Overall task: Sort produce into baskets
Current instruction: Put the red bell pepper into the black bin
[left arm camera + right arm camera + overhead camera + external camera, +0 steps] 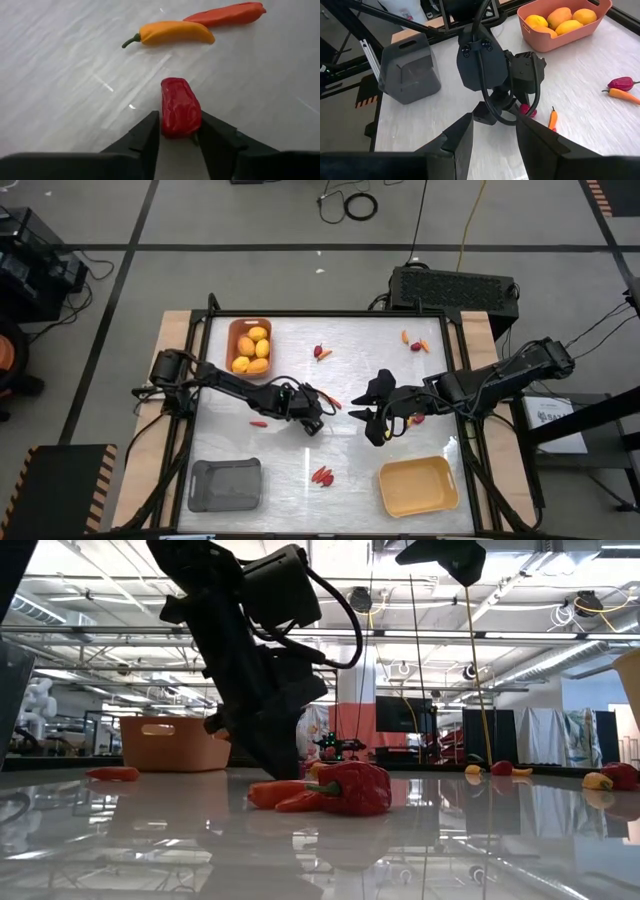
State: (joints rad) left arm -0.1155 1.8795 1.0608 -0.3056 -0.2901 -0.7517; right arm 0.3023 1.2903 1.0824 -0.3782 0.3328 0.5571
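My left gripper [314, 423] is low over the middle of the table and closing on a small red chilli [180, 100]. An orange chilli [172, 32] and a red-orange one [227, 13] lie on the table just beyond it. My right gripper [378, 428] is open and empty, raised above the table to the right of the left one, and faces it [492, 122]. The orange-brown basket [250, 345] at the far left holds several yellow lemons [252, 350]. The grey basket [225, 483] is near left and the yellow basket [418, 485] near right. My left gripper is closing to pinch the red chilli by its two long sides, at its near end [167, 127], between the two fingers. The fingers lie along the chilli, slanting down. The chilli's far end sticks out past the fingertips. It sits level, at or just above the table top; which, I cannot tell.
More chillies lie loose: a cluster near the front middle [322, 476], which is close in the low view [350, 788], one at mid left [258, 423], a pair at far middle [322, 352] and some at far right [413, 340]. A black box [455, 288] stands behind the table.
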